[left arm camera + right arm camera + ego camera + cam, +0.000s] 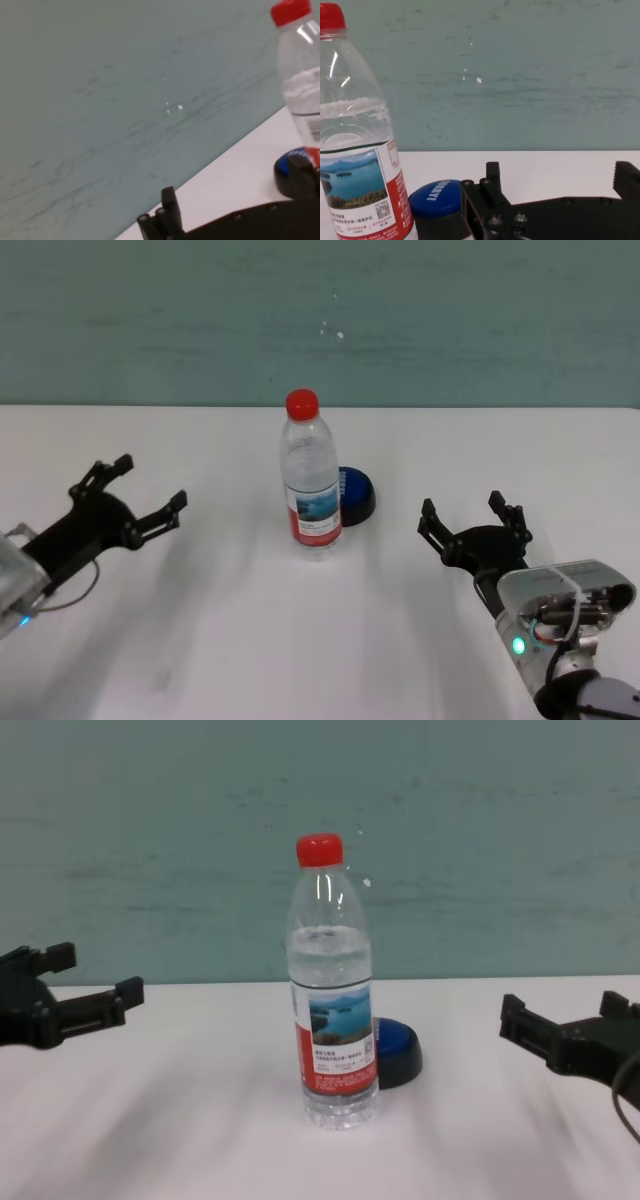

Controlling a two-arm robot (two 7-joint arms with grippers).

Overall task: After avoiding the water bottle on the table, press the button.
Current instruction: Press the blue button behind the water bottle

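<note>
Bottle (311, 478) is standing dead center on the white table (200, 640), upright, and the button (356, 493) sits just behind it and a bit toward the robot's right, close enough that from the chest view the bottle hides part of it. Nothing's been pressed yet as far as I can judge; both arms are low over the table on either side, well apart from the bottle.

Right gripper (474, 517) looks like the nearer one, since the button pokes out on its side. Its jaws are spread wide, holding nothing. Left gripper (128, 486) is the same deal, fingers splayed wide and empty, off to the far left.

So my read is we're at the approach step. Next move would be swinging the left arm in toward the bottle and button, coming down on the dome without clipping the bottle. Probably wants the fingers closed up first so there's a narrower thing going in, because the gap between the button and the bottle is tiny.

Materials: bottle is thin clear plastic, ribbed, red screw cap, glossy red-and-white label with a lake photo, mostly full of water. Tall and narrow, so I'd guess it tips easily. Button is a smooth low blue dome on a black round base. Tabletop is flat, matte, plain.
</note>
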